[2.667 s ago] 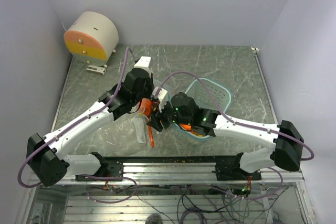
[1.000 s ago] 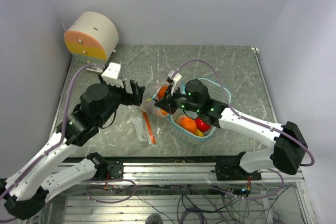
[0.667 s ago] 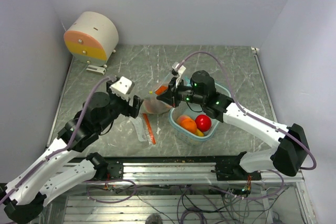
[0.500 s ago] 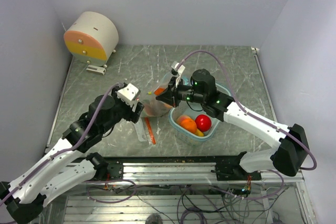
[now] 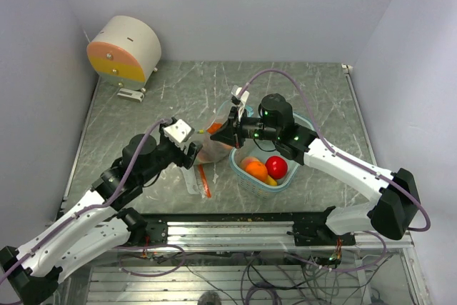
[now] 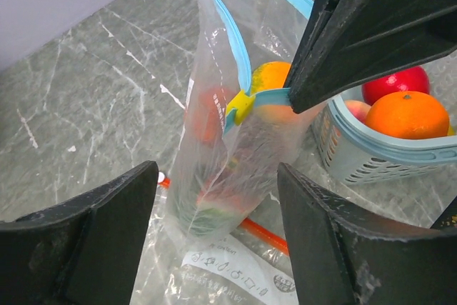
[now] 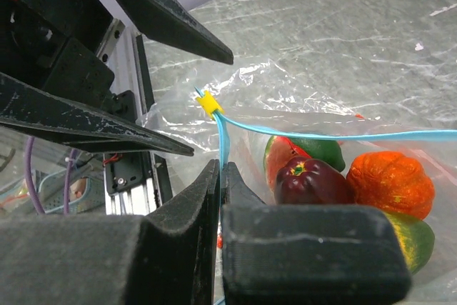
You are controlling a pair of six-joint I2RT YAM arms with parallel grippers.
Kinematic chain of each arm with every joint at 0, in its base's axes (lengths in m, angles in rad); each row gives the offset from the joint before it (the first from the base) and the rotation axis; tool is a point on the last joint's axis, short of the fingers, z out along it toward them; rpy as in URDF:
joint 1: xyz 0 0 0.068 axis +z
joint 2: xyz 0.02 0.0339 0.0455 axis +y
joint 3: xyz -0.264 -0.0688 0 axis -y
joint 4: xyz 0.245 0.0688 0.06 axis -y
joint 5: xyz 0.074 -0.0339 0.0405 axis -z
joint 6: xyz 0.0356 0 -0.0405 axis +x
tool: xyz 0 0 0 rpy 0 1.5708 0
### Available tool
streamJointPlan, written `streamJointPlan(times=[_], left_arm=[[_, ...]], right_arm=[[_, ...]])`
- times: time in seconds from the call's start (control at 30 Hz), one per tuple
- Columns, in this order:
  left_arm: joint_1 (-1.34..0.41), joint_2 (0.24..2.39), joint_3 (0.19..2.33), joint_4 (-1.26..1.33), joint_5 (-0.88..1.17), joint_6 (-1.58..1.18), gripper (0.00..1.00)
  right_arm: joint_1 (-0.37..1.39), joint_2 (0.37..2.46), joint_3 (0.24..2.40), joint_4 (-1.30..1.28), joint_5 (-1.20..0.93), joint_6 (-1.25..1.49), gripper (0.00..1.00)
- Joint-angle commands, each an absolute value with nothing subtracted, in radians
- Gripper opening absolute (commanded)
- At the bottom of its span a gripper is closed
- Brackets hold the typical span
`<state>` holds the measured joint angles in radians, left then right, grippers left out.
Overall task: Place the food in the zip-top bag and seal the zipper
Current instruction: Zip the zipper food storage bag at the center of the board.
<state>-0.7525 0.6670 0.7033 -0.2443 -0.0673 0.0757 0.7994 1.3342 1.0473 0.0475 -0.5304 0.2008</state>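
Right end effector point(image 7: 220, 171) pinches zip-top bag point(image 6: 214, 133) rim.

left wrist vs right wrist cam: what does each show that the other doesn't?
Left wrist only: the teal tub holding an orange and a red fruit.
Right wrist only: a clear look inside the held bag, with a maroon pepper, an orange pumpkin and a green piece.
Both: the blue zipper strip, its yellow slider, the right gripper pinching the strip, and the left gripper open by the bag.
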Motion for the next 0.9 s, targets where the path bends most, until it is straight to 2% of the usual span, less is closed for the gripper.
streamJointPlan(times=[0.0, 0.2, 0.43, 0.57, 0.6, 0.73, 0.87], left_arm=[[-0.755, 0.65, 0.663, -0.128, -0.03, 0.008, 0.75], [-0.755, 0.631, 0.624, -0.06, -0.051, -0.052, 0.62], [-0.755, 0.605, 0.567, 0.039, -0.027, -0.114, 0.66], [-0.755, 0.608, 0.539, 0.079, -0.028, -0.132, 0.64], [-0.755, 0.611, 0.53, 0.09, -0.03, -0.136, 0.62], [-0.755, 0.615, 0.499, 0.157, -0.033, -0.153, 0.44], [-0.754, 0.595, 0.445, 0.26, -0.062, -0.178, 0.44]], right_arm=[[0.796, 1.321, 1.059, 0.086, -0.563, 0.195, 0.0], [0.795, 1.308, 1.052, 0.095, -0.578, 0.201, 0.0], [0.796, 1.295, 1.048, 0.094, -0.59, 0.201, 0.0], [0.795, 1.288, 1.048, 0.094, -0.6, 0.202, 0.0], [0.795, 1.287, 1.048, 0.094, -0.603, 0.202, 0.0], [0.796, 1.283, 1.045, 0.093, -0.618, 0.204, 0.0], [0.796, 1.281, 1.036, 0.096, -0.619, 0.206, 0.0]])
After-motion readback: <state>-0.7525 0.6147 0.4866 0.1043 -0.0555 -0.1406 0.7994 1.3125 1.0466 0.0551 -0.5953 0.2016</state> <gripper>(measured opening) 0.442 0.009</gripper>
